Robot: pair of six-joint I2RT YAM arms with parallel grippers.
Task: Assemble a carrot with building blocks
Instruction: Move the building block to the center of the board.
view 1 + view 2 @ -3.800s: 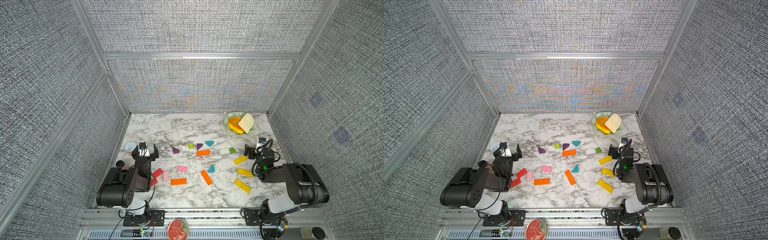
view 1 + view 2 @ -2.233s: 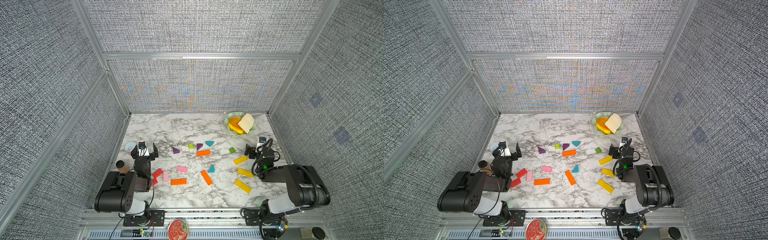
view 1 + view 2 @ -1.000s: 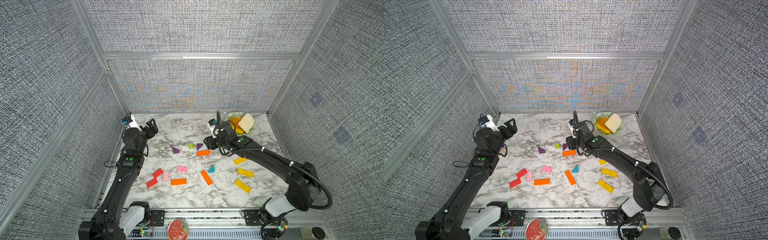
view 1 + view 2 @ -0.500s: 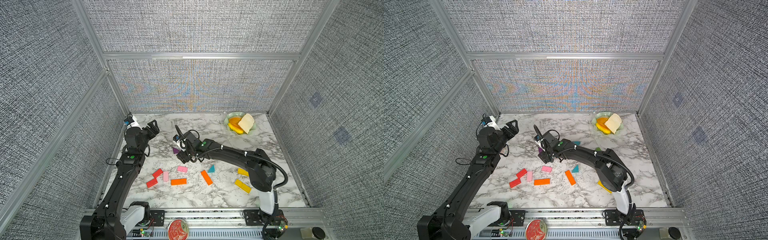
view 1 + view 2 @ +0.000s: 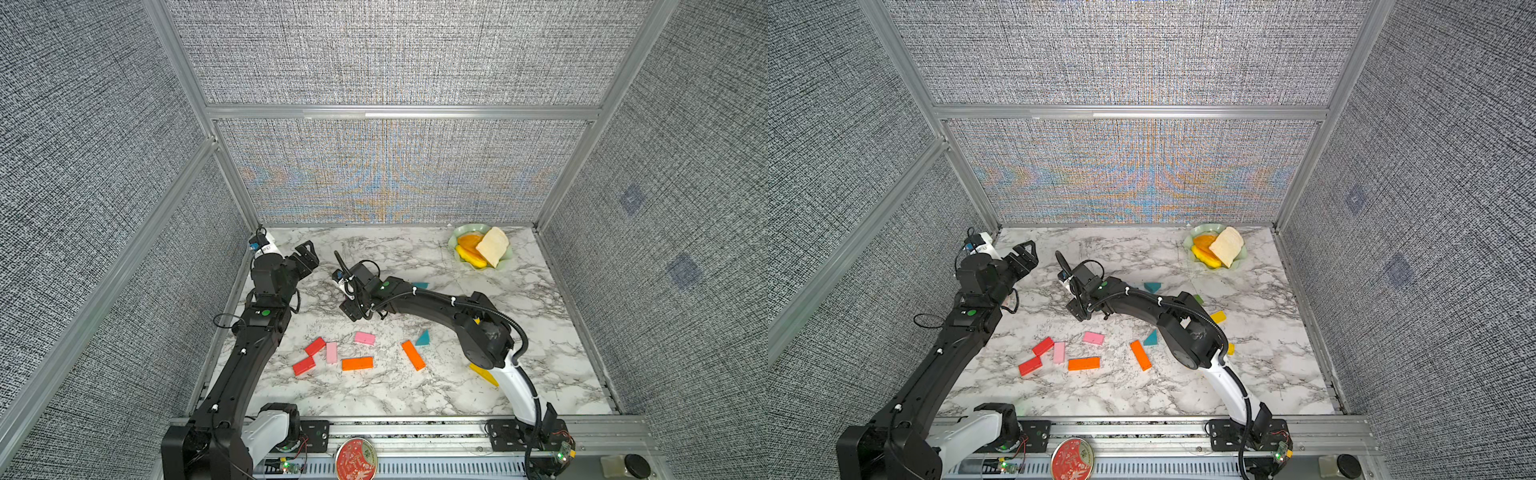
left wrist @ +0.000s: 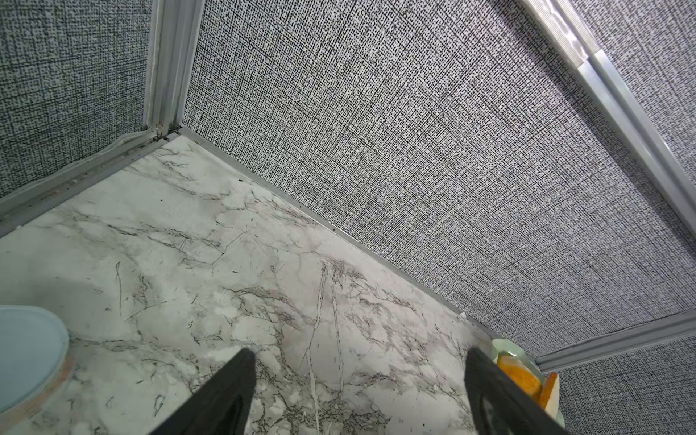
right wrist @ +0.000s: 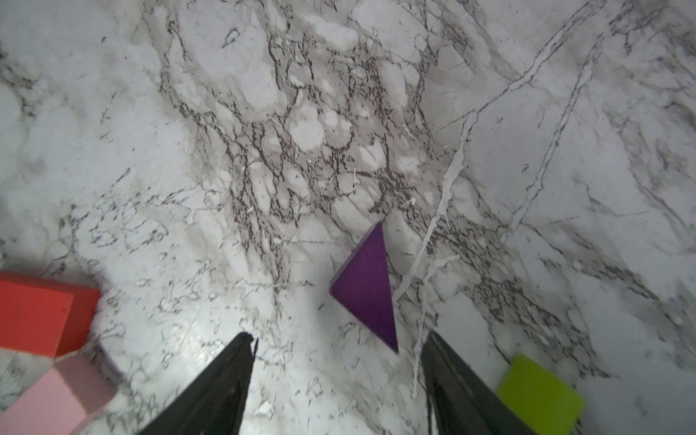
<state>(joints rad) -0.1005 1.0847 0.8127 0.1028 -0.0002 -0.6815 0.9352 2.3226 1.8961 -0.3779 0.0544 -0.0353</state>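
The building blocks are spread over the marble bench point(image 5: 415, 395). In both top views a cluster is seen at lower centre of the frame: the red bars point(image 5: 315, 346), the pink bars point(image 5: 365, 338) and a flat orange bar point(image 5: 357, 363), with a slanted orange bar point(image 5: 413, 355) and a teal triangle point(image 5: 423, 338) just to their right. A second teal triangle point(image 5: 1152, 286) and a yellow bar point(image 5: 1218, 317) are partly covered by the right arm point(image 5: 436, 303), which is stretched from the lower right toward the middle of the frame. The right jaws are pointed down at the bench; in the right wrist view they are spread apart with nothing held, and the purple triangle point(image 7: 367, 290) is seen lying flat just ahead of the gap between them, untouched. A lime-green stub point(image 7: 538, 395) lies close beside one finger. The left arm point(image 5: 270, 316) is raised at centre left of the frame; the left jaws are released and empty, aimed toward the back wall. A plate point(image 5: 457, 239) of toy food is set in the upper right corner of the bench.
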